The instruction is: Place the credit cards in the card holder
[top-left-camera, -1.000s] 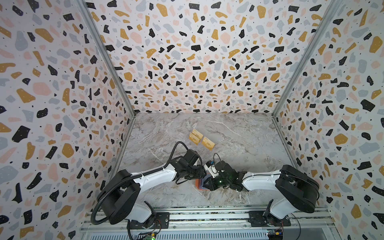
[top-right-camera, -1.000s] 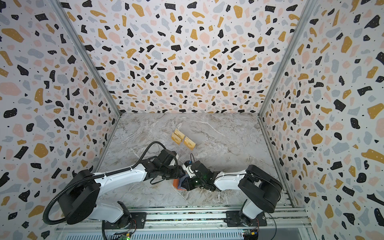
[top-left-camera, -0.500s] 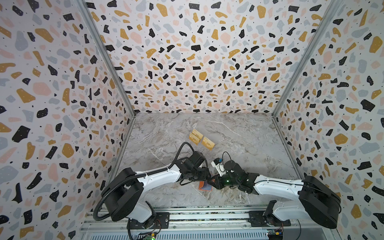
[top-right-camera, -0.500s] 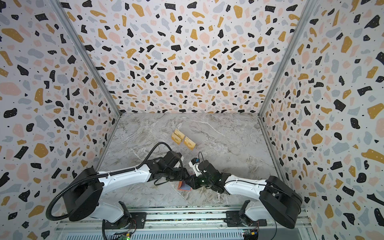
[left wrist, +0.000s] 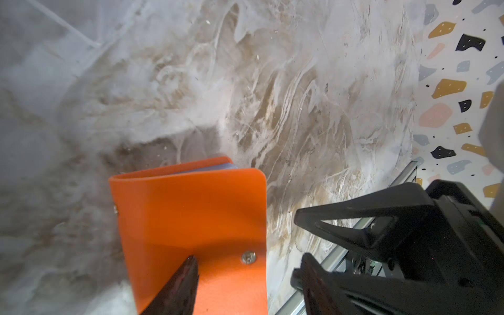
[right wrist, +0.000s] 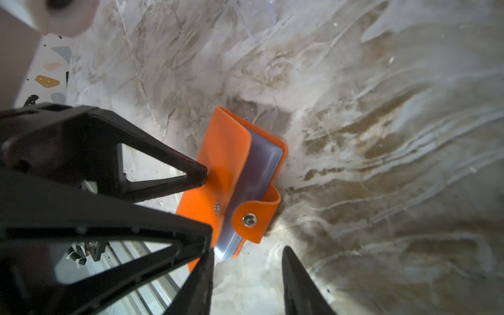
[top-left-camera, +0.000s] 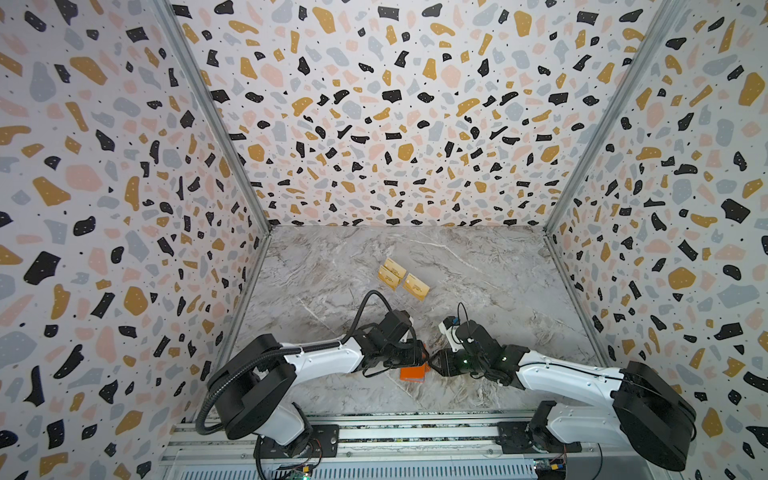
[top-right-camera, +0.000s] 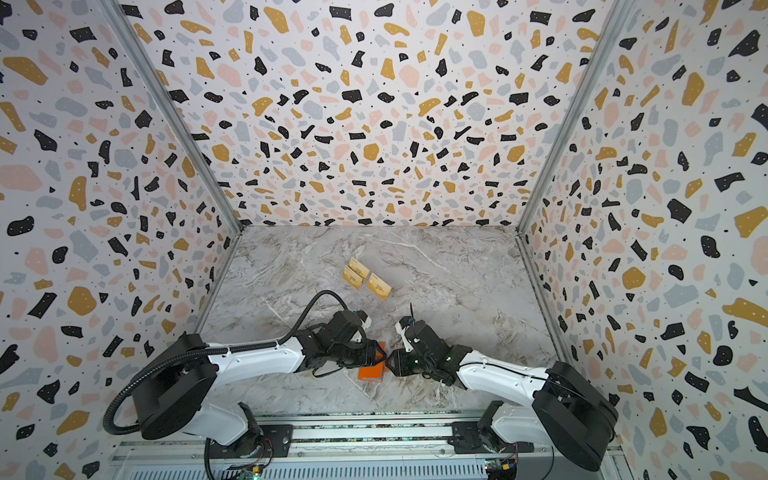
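Marble worktop carries the card holder near its front, unsnapped, sleeves showing. Our left hand stands wide, tips on the cover; our right hand is wide, empty. We judge it the opening step; next, fetch the gold cards, close together.

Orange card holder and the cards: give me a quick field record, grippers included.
card holder: bright orange, leather-like, lying on the grey marble table, near the front
strap: unsnapped, clear plastic sleeves showing
gold cards: three, thin, loose on the table, farther back
left gripper: open, fingertips at the holder
right gripper: open, empty, beside the holder
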Controlling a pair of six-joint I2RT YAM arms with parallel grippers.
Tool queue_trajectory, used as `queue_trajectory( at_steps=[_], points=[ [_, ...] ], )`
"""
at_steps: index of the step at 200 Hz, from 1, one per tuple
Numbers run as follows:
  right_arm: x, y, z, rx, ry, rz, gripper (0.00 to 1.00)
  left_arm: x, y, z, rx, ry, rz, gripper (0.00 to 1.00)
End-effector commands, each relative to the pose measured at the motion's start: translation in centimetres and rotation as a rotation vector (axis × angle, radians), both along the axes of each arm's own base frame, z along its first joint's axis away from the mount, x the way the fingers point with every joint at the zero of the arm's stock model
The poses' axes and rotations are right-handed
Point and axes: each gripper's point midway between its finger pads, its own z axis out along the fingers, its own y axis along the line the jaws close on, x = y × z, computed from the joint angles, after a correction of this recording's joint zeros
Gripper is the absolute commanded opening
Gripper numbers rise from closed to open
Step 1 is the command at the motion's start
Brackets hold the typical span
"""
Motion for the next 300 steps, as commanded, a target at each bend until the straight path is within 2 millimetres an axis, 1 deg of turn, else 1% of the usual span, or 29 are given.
queue_trajectory(
  at_steps=[1, 8, 29, 40, 54, 82, 97, 116, 136, 149, 174, 196, 209, 236, 253, 272, 300],
  points=[
    [0.3, -0.2, 0.4, -0.014, -0.01, -0.048, 0.48, -0.4, -0.3, -0.9, -0.056, 0.028, 0.019, 0.61],
    [0.3, -0.2, 0.5, -0.015, -0.011, -0.054, 0.5, -0.4, 0.0, -1.3, -0.05, 0.029, 0.03, 0.6],
    [0.6, 0.0, 0.8, -0.023, -0.015, -0.072, 0.5, -0.1, 1.5, -2.5, 0.034, 0.01, 0.066, 0.55],
    [0.7, 0.1, 0.8, -0.03, -0.018, -0.079, 0.5, 0.2, 1.8, -2.4, 0.031, -0.007, 0.083, 0.54],
    [0.7, 0.2, 0.2, -0.041, -0.004, -0.081, 0.49, 0.2, 2.0, -2.3, 0.009, -0.005, 0.109, 0.52],
    [0.5, 0.9, 0.2, -0.029, -0.006, -0.072, 0.49, 0.0, 2.0, -1.7, -0.023, -0.013, 0.112, 0.52],
    [0.6, 0.8, 0.0, -0.042, -0.011, -0.075, 0.49, -0.1, 2.4, -1.6, -0.008, -0.023, 0.102, 0.52],
    [0.7, 0.4, -0.3, -0.074, -0.018, -0.076, 0.47, -0.1, 3.1, -2.1, 0.01, -0.016, 0.105, 0.52],
    [0.7, 0.3, -0.8, -0.093, -0.013, -0.068, 0.43, -0.1, 3.1, -2.3, 0.014, -0.01, 0.093, 0.52],
    [0.6, 0.4, -1.0, -0.097, -0.01, -0.056, 0.43, -0.2, 3.1, -2.5, 0.035, -0.008, 0.079, 0.52],
    [0.4, 0.1, -1.2, -0.109, -0.014, -0.055, 0.38, 0.2, 4.5, -3.3, 0.134, -0.02, 0.09, 0.51],
    [0.3, 0.0, -1.5, -0.119, -0.022, -0.039, 0.39, 0.0, 4.3, -3.7, 0.135, 0.0, 0.079, 0.51],
    [0.2, 0.3, -1.6, -0.124, -0.027, -0.023, 0.43, -0.1, 4.4, -4.0, 0.143, 0.005, 0.079, 0.49],
    [0.0, 1.1, -1.9, -0.133, -0.029, 0.001, 0.44, 0.1, 4.6, -4.2, 0.165, 0.005, 0.088, 0.47],
    [-0.4, 1.5, -2.1, -0.153, -0.032, 0.018, 0.47, 0.2, 4.8, -4.5, 0.196, -0.01, 0.063, 0.46],
    [-0.5, 1.3, -2.5, -0.192, -0.042, 0.015, 0.47, 0.1, 4.7, -4.7, 0.191, -0.004, 0.062, 0.45],
    [0.2, 0.6, -3.1, -0.234, -0.063, -0.026, 0.47, 0.1, 4.6, -4.4, 0.179, -0.006, 0.06, 0.44]
  ],
)
